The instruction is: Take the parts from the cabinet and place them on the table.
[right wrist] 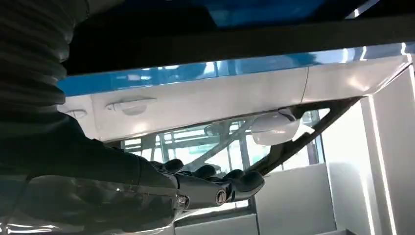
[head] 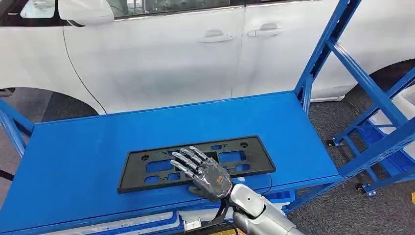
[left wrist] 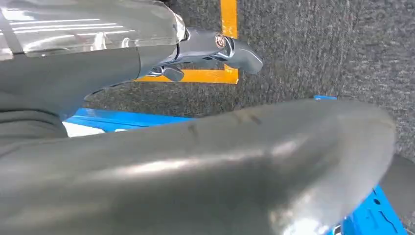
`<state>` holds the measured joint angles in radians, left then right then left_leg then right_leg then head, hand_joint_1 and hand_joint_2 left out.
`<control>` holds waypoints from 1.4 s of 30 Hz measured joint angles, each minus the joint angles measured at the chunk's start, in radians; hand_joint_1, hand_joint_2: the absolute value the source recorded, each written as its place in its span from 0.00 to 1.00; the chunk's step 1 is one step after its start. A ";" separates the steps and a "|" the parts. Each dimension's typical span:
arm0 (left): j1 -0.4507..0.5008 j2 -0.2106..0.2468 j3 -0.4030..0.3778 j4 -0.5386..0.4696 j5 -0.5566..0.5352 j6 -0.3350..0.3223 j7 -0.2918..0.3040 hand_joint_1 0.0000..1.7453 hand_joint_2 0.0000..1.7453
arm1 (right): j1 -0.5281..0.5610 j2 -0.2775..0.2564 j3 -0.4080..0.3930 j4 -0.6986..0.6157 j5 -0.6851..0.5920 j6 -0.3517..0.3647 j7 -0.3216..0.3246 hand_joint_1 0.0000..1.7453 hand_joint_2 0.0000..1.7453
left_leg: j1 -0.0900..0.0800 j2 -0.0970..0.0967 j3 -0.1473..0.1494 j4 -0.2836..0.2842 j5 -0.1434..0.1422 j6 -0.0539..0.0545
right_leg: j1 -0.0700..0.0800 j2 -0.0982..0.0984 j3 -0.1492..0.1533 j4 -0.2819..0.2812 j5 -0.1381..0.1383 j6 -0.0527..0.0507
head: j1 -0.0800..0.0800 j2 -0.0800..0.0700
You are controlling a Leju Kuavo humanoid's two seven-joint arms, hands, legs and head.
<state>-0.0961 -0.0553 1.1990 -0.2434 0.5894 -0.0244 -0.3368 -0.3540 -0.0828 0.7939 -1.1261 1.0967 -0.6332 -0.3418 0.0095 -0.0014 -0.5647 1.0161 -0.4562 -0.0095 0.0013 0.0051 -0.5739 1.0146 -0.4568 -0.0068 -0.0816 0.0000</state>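
A: Left side first, quick. What's there?

B: Blue table [head: 73, 152] takes the whole left and middle of the head view. Behind it a white car [head: 161, 54], doors and handles visible. A blue frame leg [head: 12, 125] at the far left edge.

A: Left hand?

B: The left wrist view has the left hand [left wrist: 195, 54] over grey carpet [left wrist: 318, 49], with an orange floor marking [left wrist: 227, 29] behind it. The hand is open, but the close grey cover blocks much of it. Nothing seen in it.

A: Middle. The part?

B: Black plate frame [head: 191, 161], flat on the table, long side running left-right, near the table's front edge. Rectangular cutouts show blue through them.

A: Right hand?

B: Right hand [head: 203, 171] comes in from below, fingers spread and stretched flat over the frame's middle-right section. Released, not grasping; palm above the frame's near edge. Contact can't be judged. The silver right forearm [head: 259, 210] trails to the bottom edge. In the right wrist view the right hand [right wrist: 215, 183] shows dark fingertips extended, with the car's door and mirror behind.

A: Far right?

B: Blue rack [head: 362, 88] with diagonal braces, standing just beside the table's right end on the carpet.
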 joint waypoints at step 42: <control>-0.006 -0.001 -0.025 0.000 0.000 -0.002 0.004 0.00 0.00 | -0.356 0.273 0.148 0.472 0.435 0.099 0.336 0.96 1.00 | 0.001 0.004 -0.007 -0.005 0.016 0.025 | -0.006 0.000 -0.037 0.068 0.007 0.010 | 0.000 0.000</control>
<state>-0.1018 -0.0565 1.1742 -0.2434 0.5898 -0.0263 -0.3330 -0.7096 0.1900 0.9419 -0.6546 1.5316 -0.5341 -0.0057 0.0103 0.0031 -0.5720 1.0116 -0.4397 0.0157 -0.0049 0.0055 -0.6108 1.0823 -0.4502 0.0030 -0.0816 0.0000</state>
